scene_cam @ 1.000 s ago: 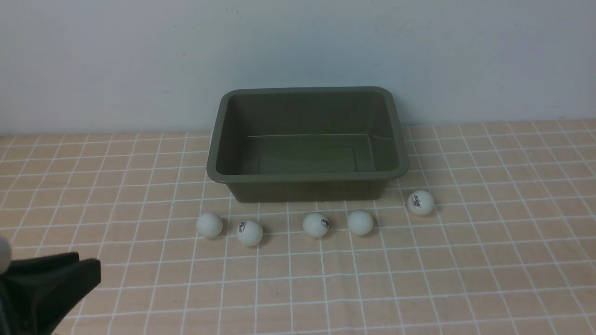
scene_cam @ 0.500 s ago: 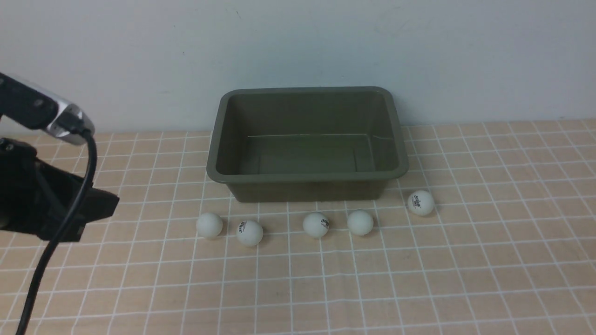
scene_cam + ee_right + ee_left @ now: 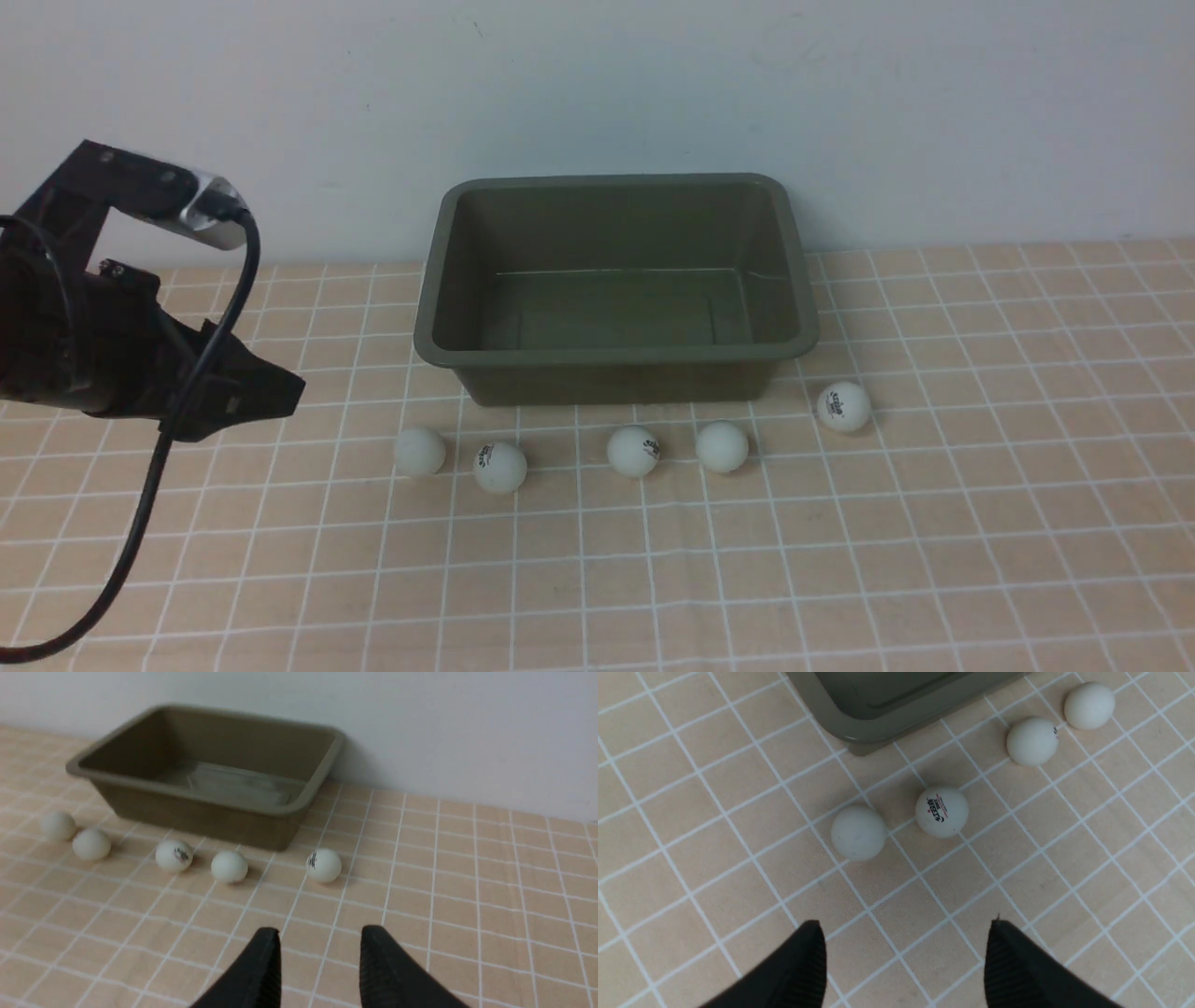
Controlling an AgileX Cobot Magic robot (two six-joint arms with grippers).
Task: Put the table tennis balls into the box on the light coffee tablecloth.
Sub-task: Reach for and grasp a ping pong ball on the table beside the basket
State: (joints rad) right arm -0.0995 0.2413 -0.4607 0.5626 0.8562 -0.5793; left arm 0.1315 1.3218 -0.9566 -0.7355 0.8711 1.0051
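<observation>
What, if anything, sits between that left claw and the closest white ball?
Nothing visible. The left gripper hangs open over bare tablecloth, and only cloth lies between it and the nearest ball.

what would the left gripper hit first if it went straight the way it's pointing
Likely the peach grid-lined tablecloth, just short of the plain white plastic ball; depth is unclear.

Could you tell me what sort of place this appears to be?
Probably a staged robot test bench: a checked tablecloth against a bare wall, with a green box and a row of table tennis balls.
</observation>
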